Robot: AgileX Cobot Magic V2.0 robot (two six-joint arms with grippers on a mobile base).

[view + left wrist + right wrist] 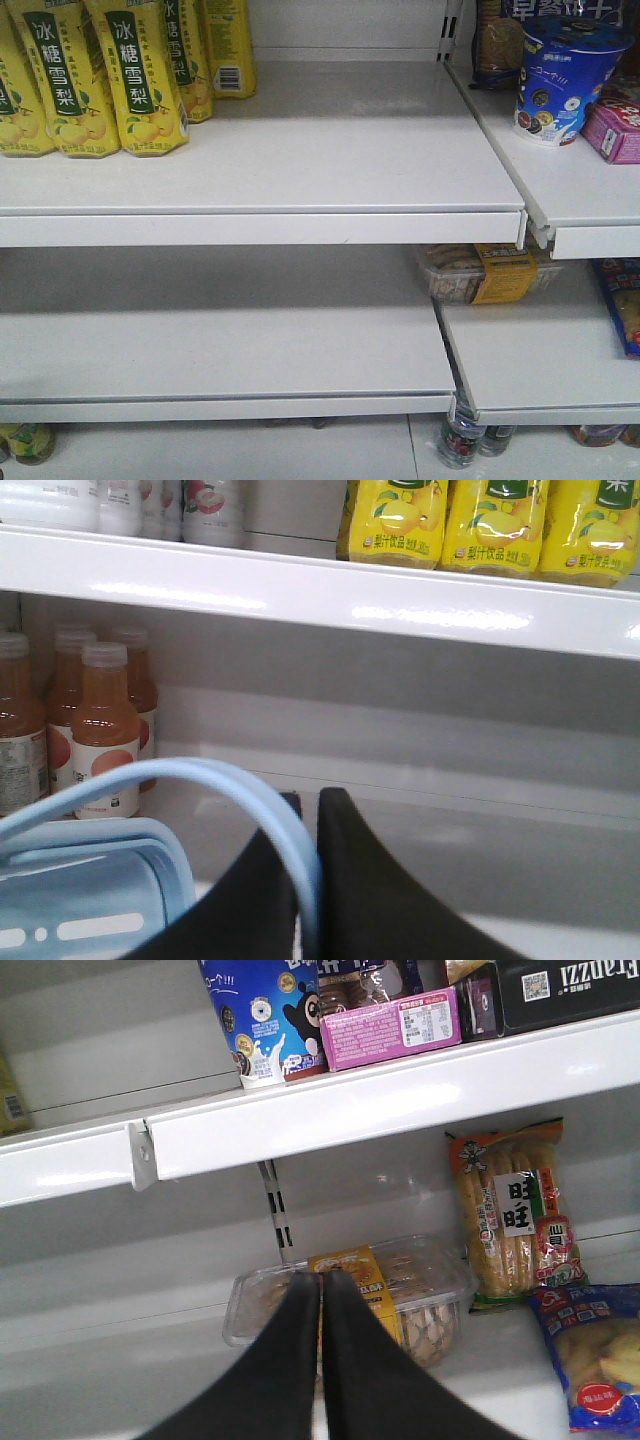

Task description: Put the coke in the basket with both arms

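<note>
My left fingers (308,880) were clenched on the pale blue swing handle (230,788) of the basket (90,900), whose rim lay at the near left below orange drink bottles (103,730) on the shelf (330,592). My right fingers (321,1360) were pressed together, grasping nothing, before a clear snack tub (420,1300). The coke appeared in no view.
</note>
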